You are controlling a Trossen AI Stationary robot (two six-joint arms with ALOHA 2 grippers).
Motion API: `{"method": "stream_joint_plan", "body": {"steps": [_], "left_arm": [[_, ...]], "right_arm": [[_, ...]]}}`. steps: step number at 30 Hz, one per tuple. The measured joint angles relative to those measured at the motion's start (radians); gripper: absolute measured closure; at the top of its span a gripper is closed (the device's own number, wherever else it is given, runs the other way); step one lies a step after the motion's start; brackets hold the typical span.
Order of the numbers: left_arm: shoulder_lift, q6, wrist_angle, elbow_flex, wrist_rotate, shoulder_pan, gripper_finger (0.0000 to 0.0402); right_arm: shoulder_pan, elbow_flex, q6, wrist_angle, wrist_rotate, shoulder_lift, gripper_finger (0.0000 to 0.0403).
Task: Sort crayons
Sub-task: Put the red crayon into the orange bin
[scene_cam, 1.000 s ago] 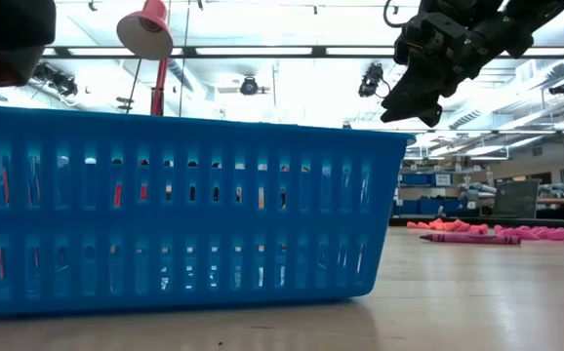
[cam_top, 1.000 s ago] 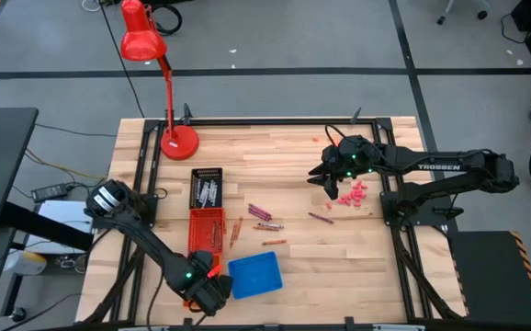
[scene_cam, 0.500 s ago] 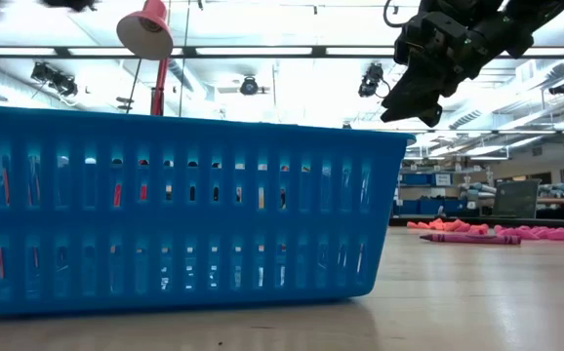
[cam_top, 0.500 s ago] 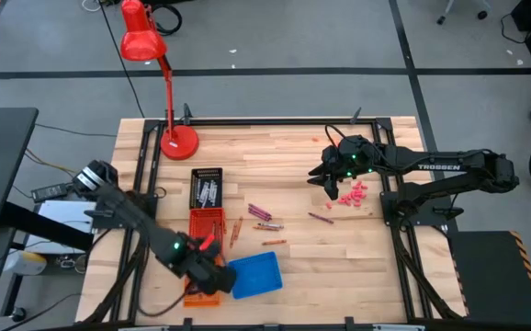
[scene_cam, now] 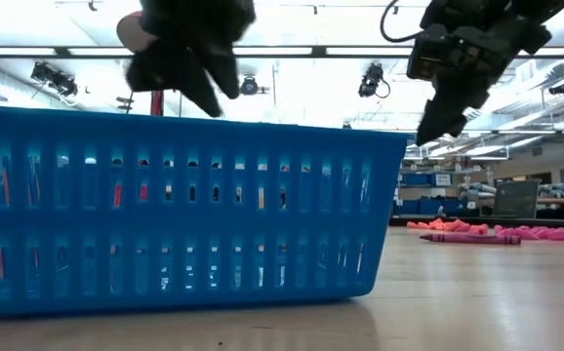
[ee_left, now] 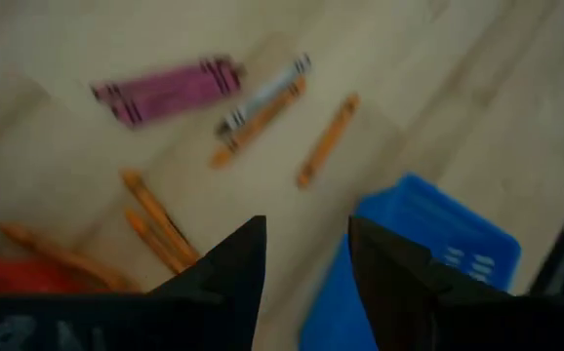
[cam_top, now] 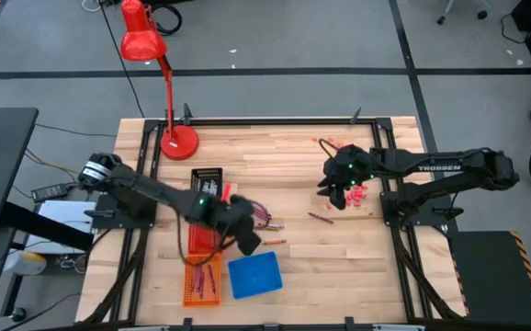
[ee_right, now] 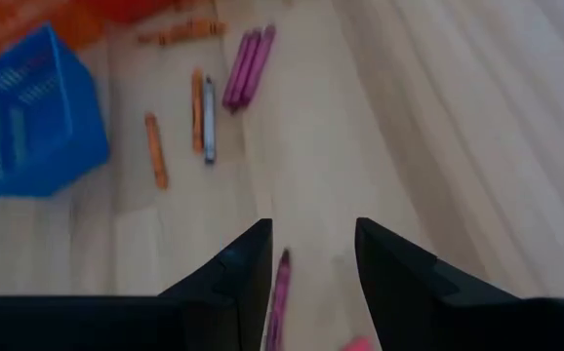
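From my remote seat, I see the left gripper (cam_top: 245, 241) hanging above the middle of the wooden table (cam_top: 339, 276), its 2 fingers (ee_left: 225, 278) parted with nothing between them. It sits between the orange basket (cam_top: 203, 276) and a loose group of crayons (cam_top: 265, 219) just beyond it, near the blue basket (cam_top: 254, 274). In the left wrist view, magenta, grey and orange crayons lie on bare wood ahead of the fingers. The right gripper (cam_top: 332, 190) hovers over the far right of the table beside a pile of small pink bits (cam_top: 354, 194), jaws apart and empty, 1 magenta crayon (cam_top: 320, 218) lying near it.
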Motion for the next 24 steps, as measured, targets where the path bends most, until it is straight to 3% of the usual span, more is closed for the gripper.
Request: {"method": "stream_joint_plan", "body": {"steps": [8, 18, 24], "left_arm": [[0.000, 0.127, 0.036, 0.000, 0.001, 0.148, 0.0242], [0.001, 0.164, 0.141, 0.000, 0.001, 0.258, 0.0242], [0.001, 0.390, 0.290, 0.000, 0.005, 0.257, 0.0242]], "right_arm": [[0.126, -0.002, 0.002, -0.086, 0.081, 0.000, 0.0251], [0.264, -0.138, 0.122, -0.016, 0.140, -0.001, 0.0251], [0.323, -0.160, 0.199, -0.006, 0.193, 0.000, 0.0251]]}}
